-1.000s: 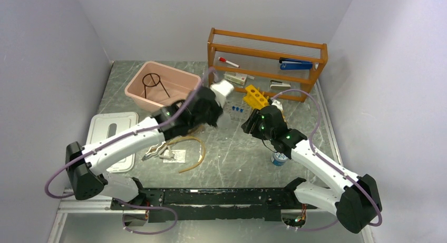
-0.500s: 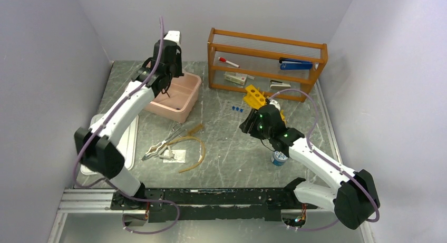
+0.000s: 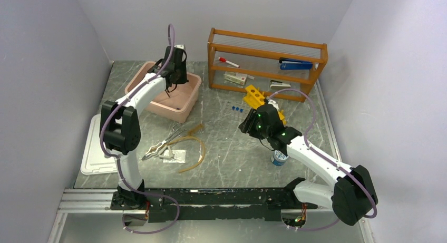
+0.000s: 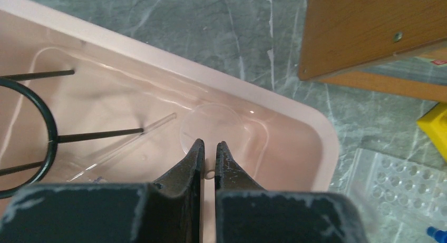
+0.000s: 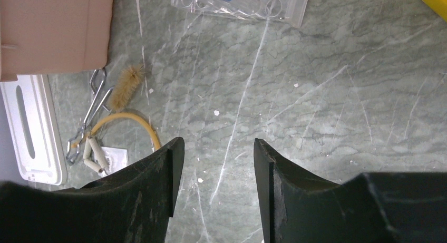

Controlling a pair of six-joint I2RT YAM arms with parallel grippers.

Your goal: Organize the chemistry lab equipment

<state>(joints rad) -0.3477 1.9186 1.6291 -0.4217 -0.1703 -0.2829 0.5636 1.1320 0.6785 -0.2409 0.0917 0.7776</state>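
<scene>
Nearest on the left, the tongs (image 3: 158,146) and tan tubing (image 3: 202,148) lie overlapping on the table (image 3: 237,164). The right gripper (image 5: 217,147) hangs over bare tabletop right of them, fingers spread wide, holding nothing. Just beyond sit the blue-capped tubes (image 3: 236,109) (in a clear tray). Far left, the ring stand (image 4: 95,135) and glass rod (image 4: 126,144) lie in the pink tub (image 4: 158,61). The left gripper (image 4: 209,148) hovers over its right end, fingers nearly pressed together.

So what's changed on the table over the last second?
The left gripper swung from mid-table to the back and now hangs low over the pink tub, fingers nearly together. Whether it dropped anything there is unclear. The right gripper, open, the tongs and the tan tubing stayed put.
</scene>
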